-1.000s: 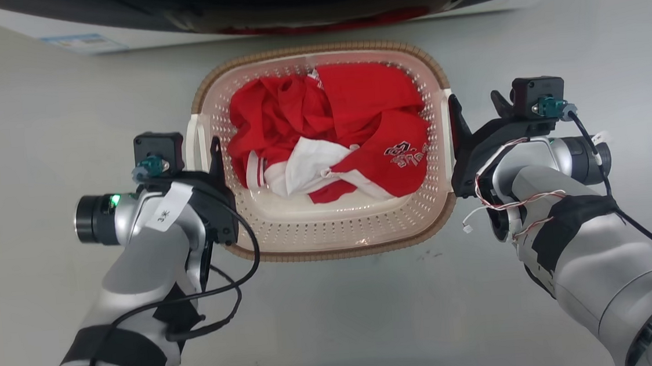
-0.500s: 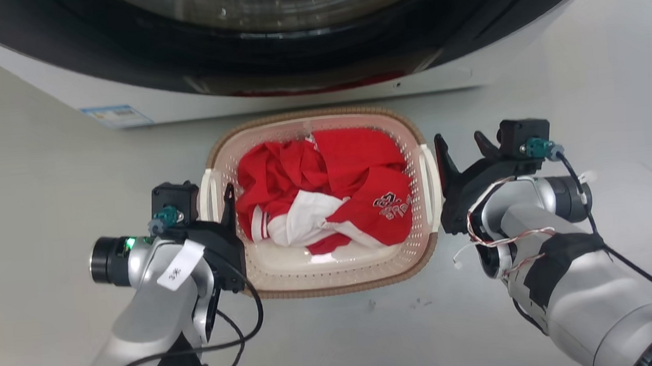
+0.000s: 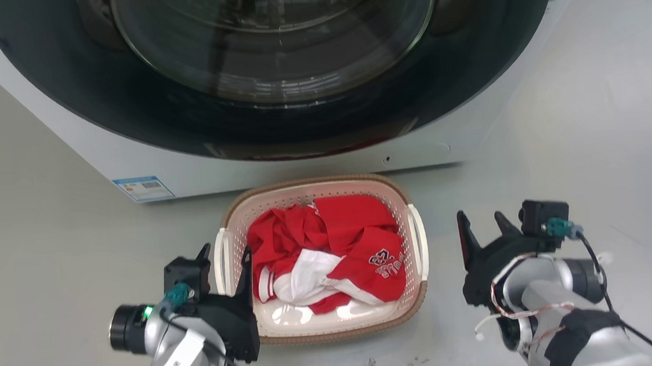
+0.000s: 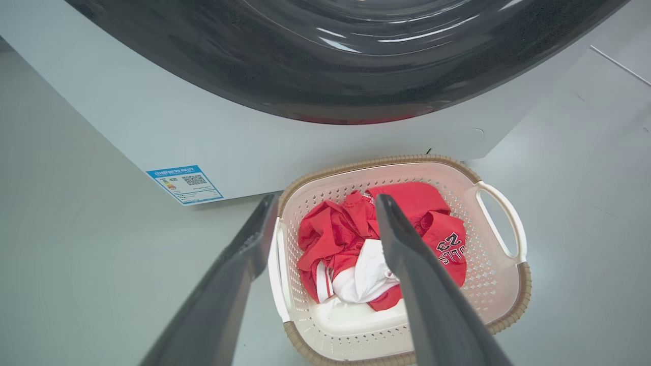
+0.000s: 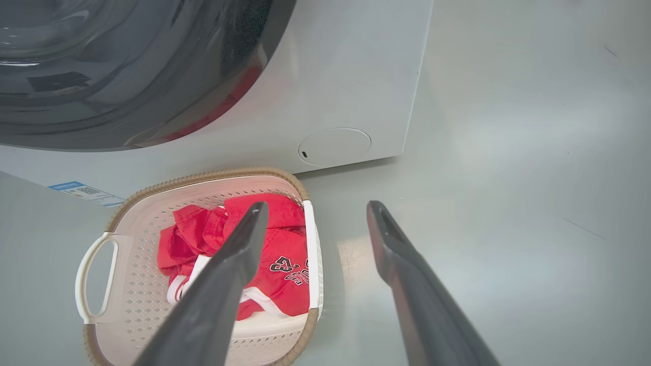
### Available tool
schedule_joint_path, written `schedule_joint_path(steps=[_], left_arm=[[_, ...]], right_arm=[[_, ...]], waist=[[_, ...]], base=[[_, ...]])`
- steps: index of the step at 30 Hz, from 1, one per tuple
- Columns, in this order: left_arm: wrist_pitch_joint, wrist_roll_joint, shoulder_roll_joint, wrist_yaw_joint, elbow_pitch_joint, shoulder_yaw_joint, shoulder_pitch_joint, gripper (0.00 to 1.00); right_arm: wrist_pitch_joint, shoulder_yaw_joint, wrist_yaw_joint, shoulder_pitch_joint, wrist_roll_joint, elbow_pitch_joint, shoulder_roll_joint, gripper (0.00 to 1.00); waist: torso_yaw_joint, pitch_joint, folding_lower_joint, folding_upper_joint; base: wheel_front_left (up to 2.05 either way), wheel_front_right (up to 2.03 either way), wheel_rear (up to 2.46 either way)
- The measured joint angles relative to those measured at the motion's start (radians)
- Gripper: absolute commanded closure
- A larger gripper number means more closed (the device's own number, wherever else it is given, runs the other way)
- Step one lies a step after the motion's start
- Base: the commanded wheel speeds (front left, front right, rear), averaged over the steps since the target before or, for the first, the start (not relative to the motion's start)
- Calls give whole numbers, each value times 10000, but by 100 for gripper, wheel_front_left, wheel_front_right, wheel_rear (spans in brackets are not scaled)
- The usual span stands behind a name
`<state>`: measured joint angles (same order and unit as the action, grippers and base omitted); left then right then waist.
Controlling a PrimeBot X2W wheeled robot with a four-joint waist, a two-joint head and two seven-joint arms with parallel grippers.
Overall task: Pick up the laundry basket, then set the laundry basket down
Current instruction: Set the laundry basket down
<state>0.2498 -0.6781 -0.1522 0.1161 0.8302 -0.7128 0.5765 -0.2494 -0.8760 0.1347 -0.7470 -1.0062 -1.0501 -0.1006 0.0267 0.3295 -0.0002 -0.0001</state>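
The basket (image 3: 304, 196) of red clothes sits on the floor (image 3: 47, 257) before the washer (image 3: 301, 167), long axis spanning both arms, the left end effector (image 3: 225, 250) open above one handle, the right end effector (image 3: 479, 216) open, standing clear.

The left gripper (image 3: 225, 253) and the right gripper (image 3: 480, 217) are rising, jaws spread wide apart.
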Motion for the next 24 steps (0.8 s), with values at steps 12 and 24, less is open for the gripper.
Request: schedule_joint_path(steps=[12,24], left_arm=[[0,1001,-399,82,-2125,1985,-2692,0],[0,2715,-115,82,-4378,3898,-4992,0]], right_arm=[[0,1567,0,2405,1484,1981,-320,0],[0,3641,0,4625,3605,4719,-483,0]], waist=[[-10,-1421,0,0],[-104,-2299,1,0]], base=[[0,0,0],[0,0,0]])
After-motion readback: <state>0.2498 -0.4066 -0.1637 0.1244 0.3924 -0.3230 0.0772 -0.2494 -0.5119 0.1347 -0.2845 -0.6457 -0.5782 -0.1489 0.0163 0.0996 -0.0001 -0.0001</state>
